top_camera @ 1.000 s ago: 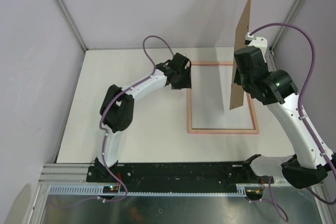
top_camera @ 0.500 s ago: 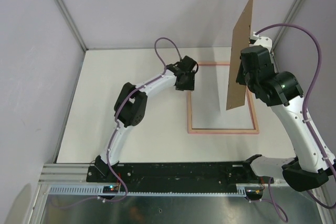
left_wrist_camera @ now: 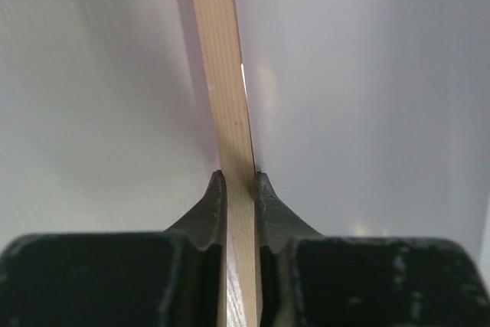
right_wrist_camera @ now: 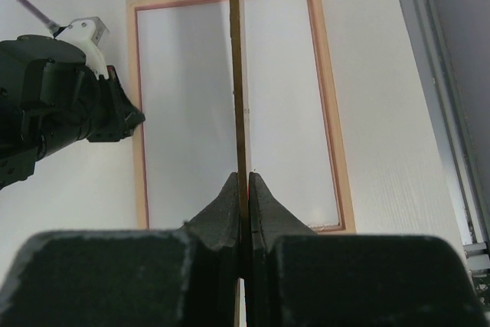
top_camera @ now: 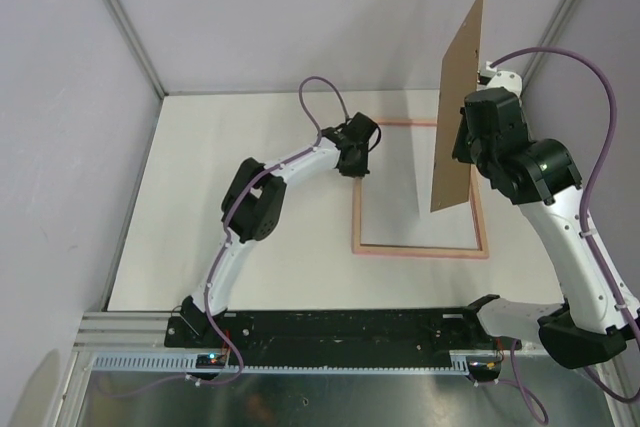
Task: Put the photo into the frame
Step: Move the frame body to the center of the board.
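The frame (top_camera: 420,250) is a thin rectangle of pale wood with a fine straight grain and a pink line along its inner edge. It lies flat on the white matte desk (top_camera: 170,247), on the right half, long side going away from me. The area inside it is plain white; I cannot tell if this is a sheet or the bare desk.

My left fingers (left_wrist_camera: 218,189) are closed on the left bar of the frame (left_wrist_camera: 230,112), about midway along it. One black tip presses on each side of the wood.

My right fingers (right_wrist_camera: 230,197) are clenched on a flat brown board (top_camera: 458,107), thin and stiff like cardboard. They hold it upright in the air above the right part of the frame, and its top stands before the grey back wall (top_camera: 300,17). From the right wrist the board (right_wrist_camera: 238,74) shows only as a narrow edge that cuts the frame (right_wrist_camera: 329,112) in two halves. The board does not touch the frame, and it hides a part of the far bar from above.
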Robot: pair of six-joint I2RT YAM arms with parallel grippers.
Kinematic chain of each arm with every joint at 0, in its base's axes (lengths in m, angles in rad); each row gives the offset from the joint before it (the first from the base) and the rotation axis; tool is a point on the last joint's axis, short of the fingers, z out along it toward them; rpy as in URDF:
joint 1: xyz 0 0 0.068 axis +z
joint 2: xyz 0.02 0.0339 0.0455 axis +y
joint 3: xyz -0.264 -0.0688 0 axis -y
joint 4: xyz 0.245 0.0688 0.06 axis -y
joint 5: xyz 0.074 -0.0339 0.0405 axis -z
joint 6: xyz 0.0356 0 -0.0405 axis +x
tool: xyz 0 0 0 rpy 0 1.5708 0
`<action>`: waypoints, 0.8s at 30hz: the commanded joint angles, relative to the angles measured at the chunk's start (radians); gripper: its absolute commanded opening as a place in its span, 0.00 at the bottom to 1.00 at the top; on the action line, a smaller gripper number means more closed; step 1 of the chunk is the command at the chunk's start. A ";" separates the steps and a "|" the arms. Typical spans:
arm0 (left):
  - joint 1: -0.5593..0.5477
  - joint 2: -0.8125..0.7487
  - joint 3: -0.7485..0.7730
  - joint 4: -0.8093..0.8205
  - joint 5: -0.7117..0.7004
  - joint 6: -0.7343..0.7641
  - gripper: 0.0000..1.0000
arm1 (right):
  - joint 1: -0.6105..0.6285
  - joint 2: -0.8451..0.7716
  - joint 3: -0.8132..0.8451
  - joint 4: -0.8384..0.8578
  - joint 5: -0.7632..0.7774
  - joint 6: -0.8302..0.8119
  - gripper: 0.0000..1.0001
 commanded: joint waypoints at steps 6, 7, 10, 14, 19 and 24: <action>0.085 -0.221 -0.281 -0.002 -0.059 0.087 0.00 | -0.025 -0.007 0.005 0.183 -0.183 0.009 0.00; 0.102 -0.257 -0.321 0.002 -0.058 0.093 0.00 | -0.025 -0.003 0.000 0.201 -0.208 0.016 0.00; 0.161 -0.356 -0.467 0.024 -0.056 0.106 0.00 | -0.026 0.005 -0.041 0.255 -0.310 0.048 0.00; 0.239 -0.499 -0.670 0.045 -0.063 0.101 0.00 | -0.025 -0.001 -0.121 0.355 -0.431 0.101 0.00; 0.311 -0.616 -0.841 0.093 -0.042 0.133 0.00 | -0.027 -0.024 -0.233 0.474 -0.563 0.176 0.00; 0.352 -0.649 -0.888 0.102 -0.005 0.170 0.00 | -0.027 -0.036 -0.305 0.552 -0.639 0.237 0.00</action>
